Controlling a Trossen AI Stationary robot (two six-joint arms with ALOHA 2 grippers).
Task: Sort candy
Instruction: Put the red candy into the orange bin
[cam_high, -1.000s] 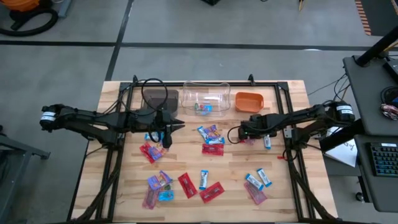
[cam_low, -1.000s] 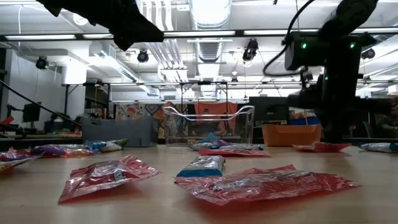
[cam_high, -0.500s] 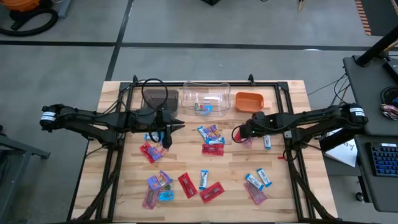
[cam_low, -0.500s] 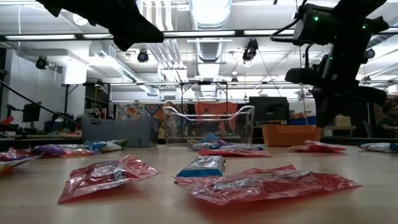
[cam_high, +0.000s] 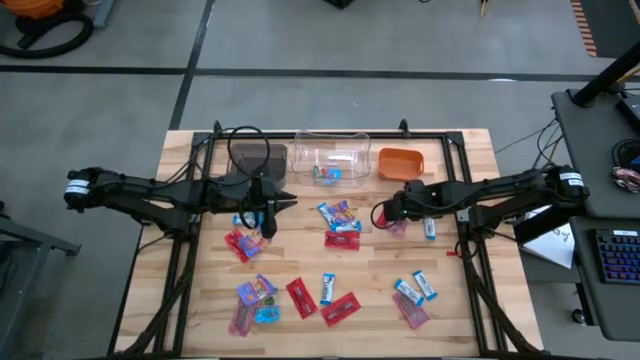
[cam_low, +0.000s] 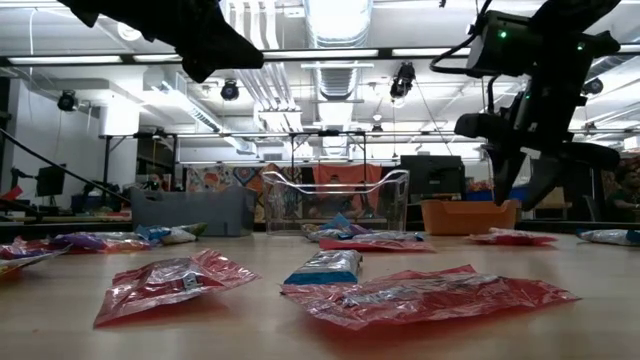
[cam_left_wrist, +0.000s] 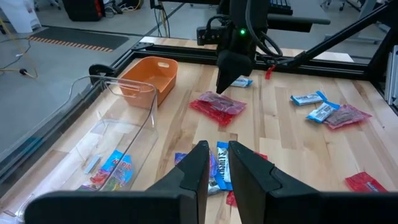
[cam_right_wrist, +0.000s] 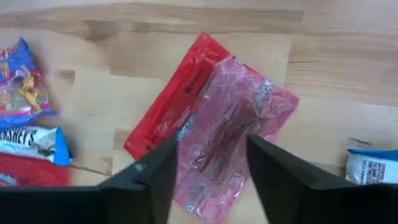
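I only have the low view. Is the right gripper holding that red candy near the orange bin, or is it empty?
Observer: Empty. The right wrist view shows the right gripper open above the red candy, which lies on the table.
Operator: Where's the left gripper?
Observer: From above, the left gripper hangs over the table's left half, just in front of the dark grey bin.
Operator: Anything in the clear bin?
Observer: Yes, the left wrist view shows wrapped candy on the floor of the clear bin.
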